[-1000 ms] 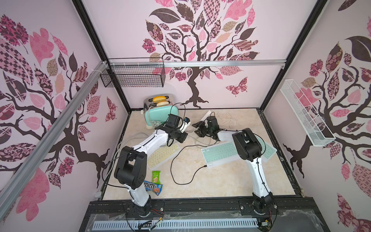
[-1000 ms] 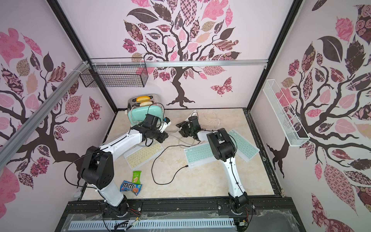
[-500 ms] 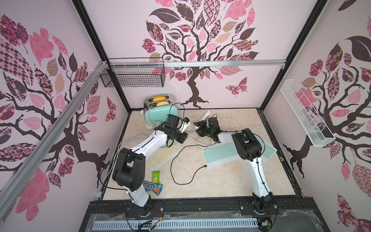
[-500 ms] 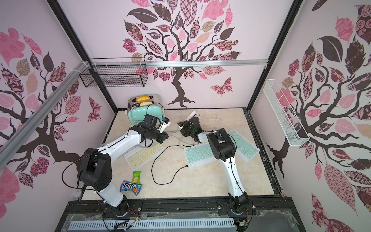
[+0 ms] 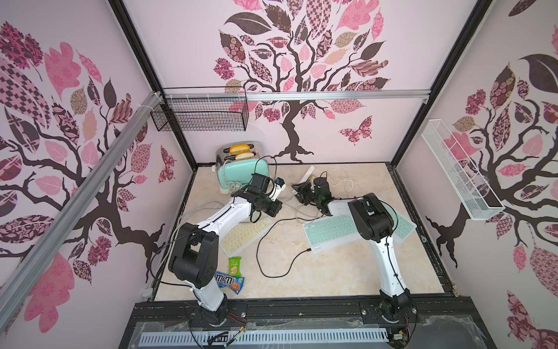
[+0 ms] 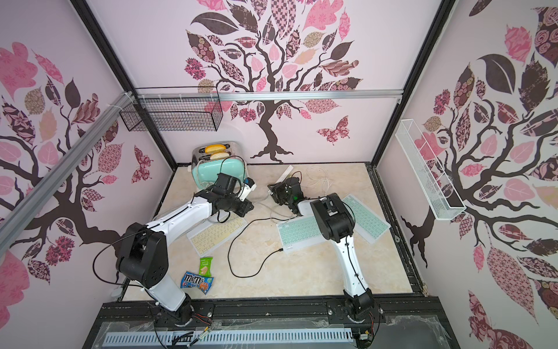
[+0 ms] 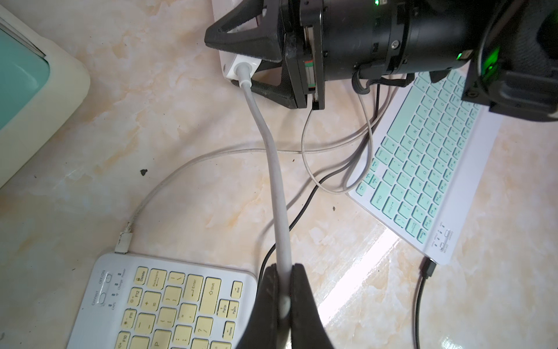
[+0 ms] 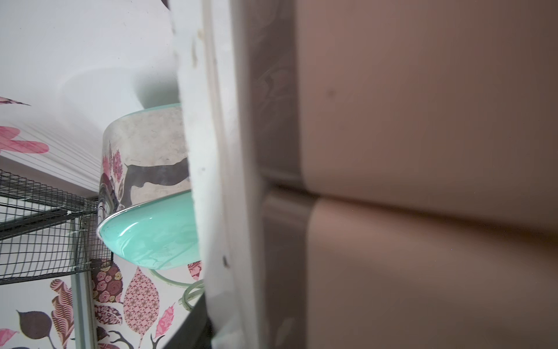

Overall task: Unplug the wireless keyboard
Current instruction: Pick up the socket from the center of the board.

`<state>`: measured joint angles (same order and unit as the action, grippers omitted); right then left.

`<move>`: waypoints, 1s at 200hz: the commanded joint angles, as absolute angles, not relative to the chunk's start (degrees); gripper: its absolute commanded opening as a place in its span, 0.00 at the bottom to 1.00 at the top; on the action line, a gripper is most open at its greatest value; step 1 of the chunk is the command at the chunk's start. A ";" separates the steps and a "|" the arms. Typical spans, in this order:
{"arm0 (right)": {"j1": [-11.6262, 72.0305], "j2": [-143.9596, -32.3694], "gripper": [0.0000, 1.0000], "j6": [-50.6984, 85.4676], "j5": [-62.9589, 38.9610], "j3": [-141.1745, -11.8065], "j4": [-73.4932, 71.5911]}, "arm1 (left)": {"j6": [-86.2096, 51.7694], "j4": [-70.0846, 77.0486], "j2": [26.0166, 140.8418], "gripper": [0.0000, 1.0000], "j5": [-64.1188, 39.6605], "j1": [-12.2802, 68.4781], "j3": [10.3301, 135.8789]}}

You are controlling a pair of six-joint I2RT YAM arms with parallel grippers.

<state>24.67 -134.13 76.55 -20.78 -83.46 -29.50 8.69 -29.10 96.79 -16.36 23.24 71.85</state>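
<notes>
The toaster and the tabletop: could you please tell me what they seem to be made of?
Toaster: glossy mint shell, plastic or painted metal, under a mirror-polished metal top reflecting the wall decals. Tabletop: marble-look surface, stone or laminate, cream veining with glare.

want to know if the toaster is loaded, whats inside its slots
Two slices stick up from the toaster: an orange-topped slice in the rear slot and a paler slice in the front one. Their lower parts are hidden inside the slots.
</notes>
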 commanded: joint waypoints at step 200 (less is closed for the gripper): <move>27.20 -118.35 0.00 51.33 -35.14 -73.84 -28.94 | -15.59 -17.94 113.88 0.64 -44.57 14.63 88.14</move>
<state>26.41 -122.08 55.22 -33.21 -74.39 -22.39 -11.77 -22.37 113.34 -41.12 14.61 87.02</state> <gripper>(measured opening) 0.434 0.635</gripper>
